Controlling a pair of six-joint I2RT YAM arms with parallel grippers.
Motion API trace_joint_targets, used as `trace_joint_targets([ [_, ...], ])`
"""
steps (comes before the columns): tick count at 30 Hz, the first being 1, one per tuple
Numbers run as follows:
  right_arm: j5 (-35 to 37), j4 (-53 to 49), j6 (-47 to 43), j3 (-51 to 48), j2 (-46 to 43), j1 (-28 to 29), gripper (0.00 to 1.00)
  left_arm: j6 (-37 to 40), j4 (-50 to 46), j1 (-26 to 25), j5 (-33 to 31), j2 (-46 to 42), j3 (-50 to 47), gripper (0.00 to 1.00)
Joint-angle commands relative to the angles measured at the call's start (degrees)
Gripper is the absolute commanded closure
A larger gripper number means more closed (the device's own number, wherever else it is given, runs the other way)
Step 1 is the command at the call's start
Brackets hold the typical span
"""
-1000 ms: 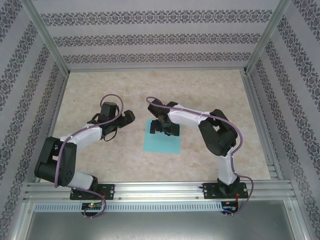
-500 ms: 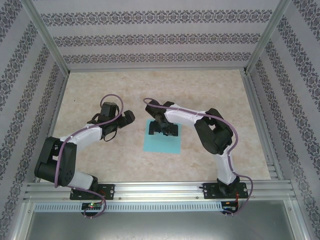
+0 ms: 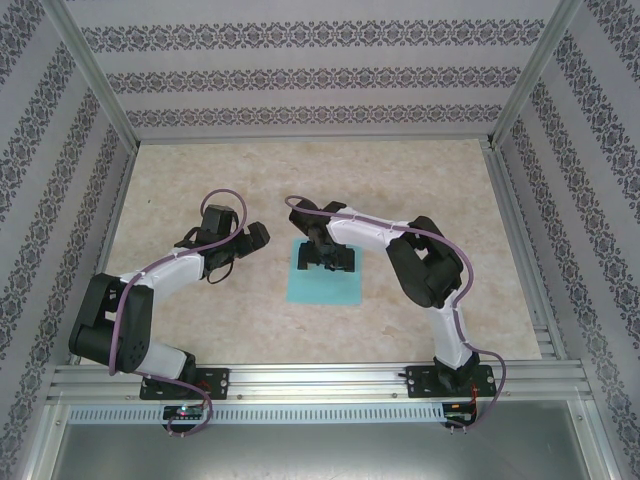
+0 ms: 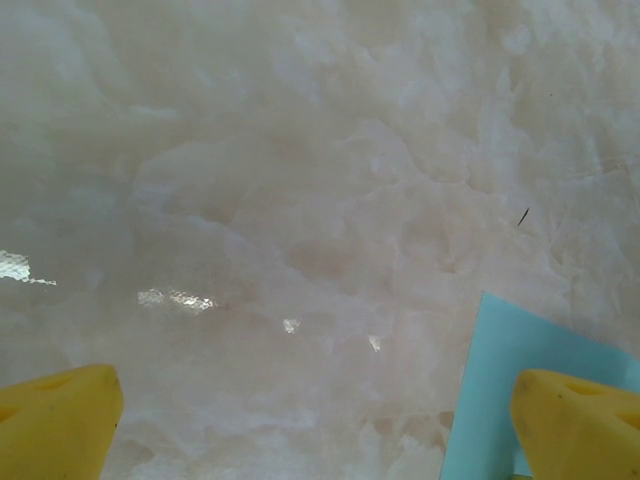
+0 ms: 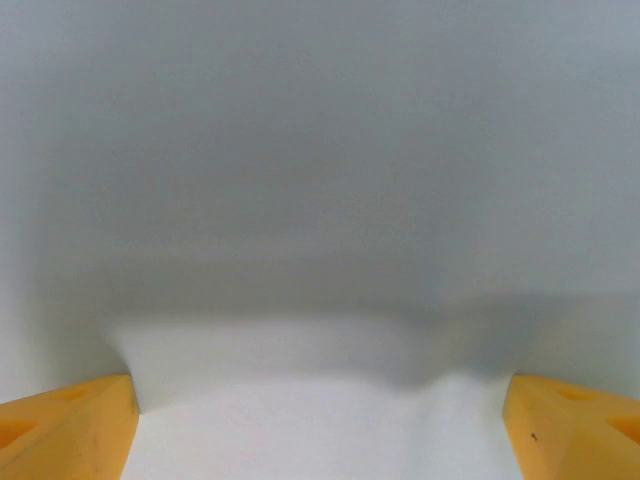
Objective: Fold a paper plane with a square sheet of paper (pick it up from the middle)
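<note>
top view, sheet: the square sheet of paper (image 3: 323,282) lies flat on the table (image 3: 200,180), near its middle, between the two arms (turquoise, unfolded).
top view, right tool: the right gripper (image 3: 328,258) sits over the sheet's far edge, pointing down at it; how its jaws stand is hard to read from this height.
top view, left tool: the left gripper (image 3: 252,237) hangs to the left of the sheet, apart from it, above bare table.
left wrist view, tool: two yellow fingertips (image 4: 55,420) in the bottom corners, spread wide, with nothing between them.
left wrist view, sheet: one corner of the sheet shows at lower right, just beside the right-hand fingertip; marbled table lies beyond.
right wrist view, tool: yellow pads (image 5: 65,430) in the bottom corners, spread wide, not pinching.
right wrist view, sheet: the paper spans the frame (pale grey here); a soft shadow falls across it between the pads. whether the pads touch the paper cannot be told.
</note>
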Motion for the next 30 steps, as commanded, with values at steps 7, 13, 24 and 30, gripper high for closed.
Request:
trace_joint_targets([
  [7,-1.47,2.86,-0.82,-4.91,5.82,-0.62,0.12,0.87,-1.65,0.87,-0.84,-0.32,0.46,0.00],
  [13,-0.25,2.57,-1.30,-3.76,2.14,-0.57,0.09,0.75,-1.75,0.84,-0.43,-0.67,0.27,0.00],
  [24,0.41,-0.06,0.36,-3.15,-3.62,2.57,0.02,0.98,-2.83,0.85,-1.13,-1.77,0.03,0.00],
  [30,-2.80,1.70,0.62,-3.94,-1.33,2.89,0.02,1.14,-3.28,0.88,-1.65,-2.64,-0.41,0.00],
])
